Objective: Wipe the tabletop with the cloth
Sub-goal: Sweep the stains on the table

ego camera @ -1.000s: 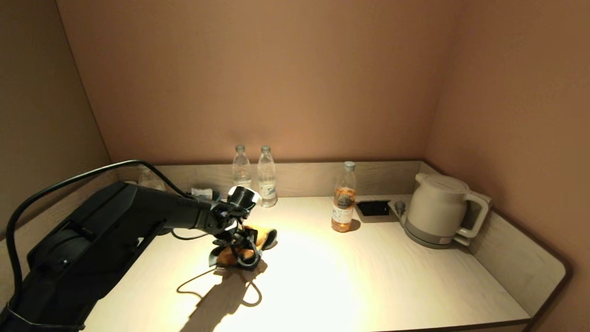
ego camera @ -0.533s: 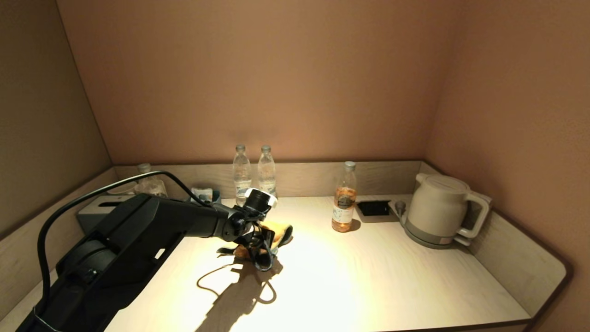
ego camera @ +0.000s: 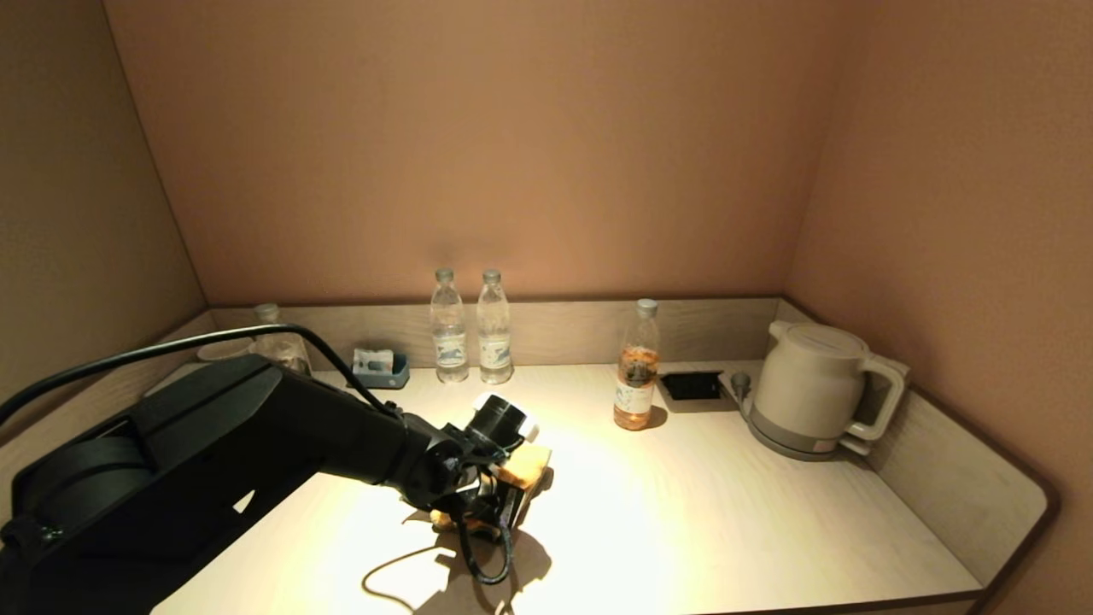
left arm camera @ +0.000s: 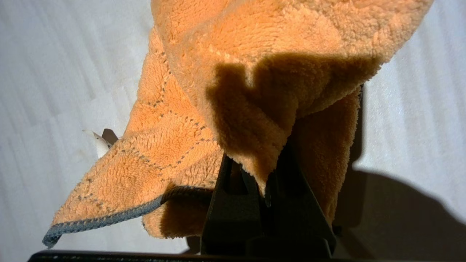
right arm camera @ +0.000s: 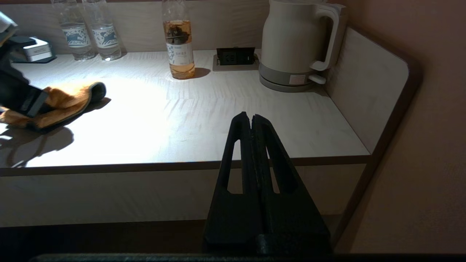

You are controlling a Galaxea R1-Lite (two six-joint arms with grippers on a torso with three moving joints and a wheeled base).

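The yellow-orange cloth (ego camera: pixel 523 468) lies bunched on the pale wood-grain tabletop (ego camera: pixel 726 512), left of centre. My left gripper (ego camera: pixel 499 504) is shut on the cloth and presses it down on the surface. In the left wrist view the cloth (left arm camera: pixel 233 72) drapes over the black fingers (left arm camera: pixel 225 203), with its dark grey edge showing. The cloth also shows in the right wrist view (right arm camera: pixel 69 100). My right gripper (right arm camera: pixel 251 117) is shut and empty, parked above and in front of the table's front edge.
Two clear water bottles (ego camera: pixel 470 329) and a tea bottle (ego camera: pixel 637 367) stand near the back rim. A beige kettle (ego camera: pixel 811 389) sits at the back right, beside a black socket panel (ego camera: pixel 692 386). A small blue-grey holder (ego camera: pixel 380 369) sits at the back left.
My left gripper has dragged the cloth across the tabletop, to the right and toward the front edge. The right arm has not moved.
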